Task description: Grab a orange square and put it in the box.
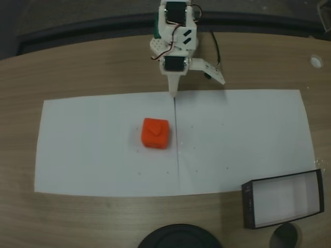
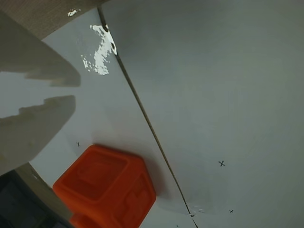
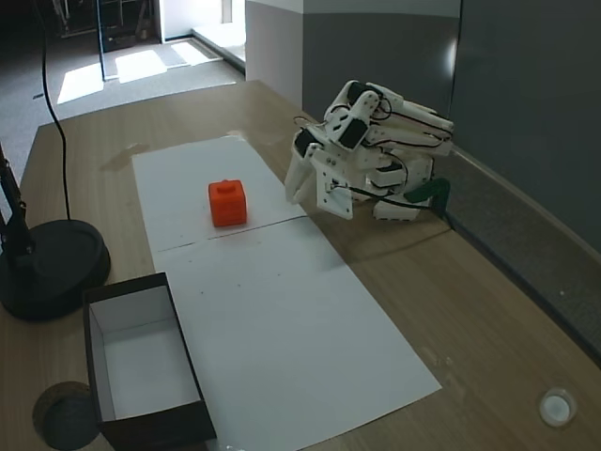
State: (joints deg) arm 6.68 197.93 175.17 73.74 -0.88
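Pincer [image 1: 174, 92] nearly closed, empty, short of the orange square [image 1: 155, 133]; we must open, reach, grasp.

Orange square [image 1: 155, 133] on the paper [image 1: 93, 150], just left of its seam in a fixed view. Gripper [image 1: 173, 93] beyond it at the paper's far edge. Box [image 1: 283, 199] far right, at the near corner; round base [image 1: 178, 236] at the near table edge.

Orange square [image 1: 155, 133] looks like smooth matt plastic; white paper sheets [image 1: 93, 155] lie flat and matt on a wood-grain table [image 1: 77, 67]. Box [image 3: 141, 362] has thin black card-like walls; the gripper [image 1: 173, 93] is white plastic.
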